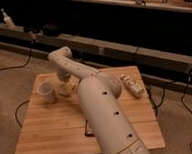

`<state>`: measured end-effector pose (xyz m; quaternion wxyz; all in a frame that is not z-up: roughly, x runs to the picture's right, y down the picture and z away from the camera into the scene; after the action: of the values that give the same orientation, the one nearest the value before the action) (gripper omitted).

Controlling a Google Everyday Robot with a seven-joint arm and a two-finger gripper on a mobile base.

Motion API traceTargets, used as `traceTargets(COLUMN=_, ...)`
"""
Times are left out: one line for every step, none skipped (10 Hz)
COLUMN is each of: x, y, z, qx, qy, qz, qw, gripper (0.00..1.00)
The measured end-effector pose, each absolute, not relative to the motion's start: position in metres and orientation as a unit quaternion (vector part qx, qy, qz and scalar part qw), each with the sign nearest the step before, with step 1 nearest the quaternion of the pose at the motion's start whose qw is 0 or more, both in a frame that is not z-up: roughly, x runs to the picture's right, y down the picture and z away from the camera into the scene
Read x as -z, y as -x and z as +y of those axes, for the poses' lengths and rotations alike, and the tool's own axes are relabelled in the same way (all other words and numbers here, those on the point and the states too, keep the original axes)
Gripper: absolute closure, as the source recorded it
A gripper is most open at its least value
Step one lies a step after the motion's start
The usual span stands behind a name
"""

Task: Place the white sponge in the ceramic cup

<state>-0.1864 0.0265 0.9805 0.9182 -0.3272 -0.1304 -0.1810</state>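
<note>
Down at the bench [48,130], my end effector [66,88] hangs just right of the cup [46,91], close beside it but not above its mouth. Whether it is spread, pressed together or pinching something, I cannot tell. The cup stands upright, and I see nothing inside it from here. Right of the cup, a pale patch at my end effector may be the sponge [65,92]; held or lying on the bench, I cannot say. Further right and nearer the front edge, a dark flat object [86,128] peeks from behind my arm [105,116]. Well right of the cup lies a white bottle [131,84]. I judge the drop is not yet done: the sponge has to go over the rim and in.
</note>
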Motion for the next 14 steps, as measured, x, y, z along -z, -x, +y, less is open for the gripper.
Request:
traceTargets(x=-0.984, y=0.185, z=0.029, qx=0.182, qy=0.328, qz=-0.13, qw=0.918, gripper=0.2)
traceTargets(x=-0.987, y=0.182, z=0.032, qx=0.185, qy=0.328, qz=-0.128, qw=0.917, gripper=0.23)
traceTargets(x=-0.989, y=0.181, z=0.034, qx=0.186, qy=0.329, qz=-0.126, qw=0.917, gripper=0.27)
traceTargets(x=-0.992, y=0.179, z=0.036, qx=0.19, qy=0.328, qz=-0.124, qw=0.917, gripper=0.39)
traceTargets(x=-0.993, y=0.178, z=0.038, qx=0.193, qy=0.327, qz=-0.124, qw=0.917, gripper=0.48)
traceTargets(x=-0.994, y=0.178, z=0.039, qx=0.195, qy=0.327, qz=-0.125, qw=0.916, gripper=0.54)
traceTargets(x=-0.993, y=0.178, z=0.039, qx=0.192, qy=0.328, qz=-0.13, qw=0.916, gripper=0.54)
traceTargets(x=-0.99, y=0.179, z=0.036, qx=0.187, qy=0.328, qz=-0.136, qw=0.916, gripper=0.54)
traceTargets(x=-0.984, y=0.179, z=0.026, qx=0.18, qy=0.324, qz=-0.14, qw=0.918, gripper=0.54)
traceTargets(x=-0.981, y=0.177, z=0.021, qx=0.175, qy=0.322, qz=-0.14, qw=0.92, gripper=0.54)
traceTargets(x=-0.944, y=0.155, z=-0.045, qx=0.124, qy=0.295, qz=-0.136, qw=0.937, gripper=0.54)
traceTargets(x=-0.928, y=0.147, z=-0.066, qx=0.109, qy=0.288, qz=-0.135, qw=0.942, gripper=0.54)
traceTargets(x=-0.907, y=0.145, z=-0.088, qx=0.097, qy=0.28, qz=-0.139, qw=0.945, gripper=0.54)
traceTargets(x=-0.886, y=0.147, z=-0.103, qx=0.095, qy=0.277, qz=-0.147, qw=0.945, gripper=0.54)
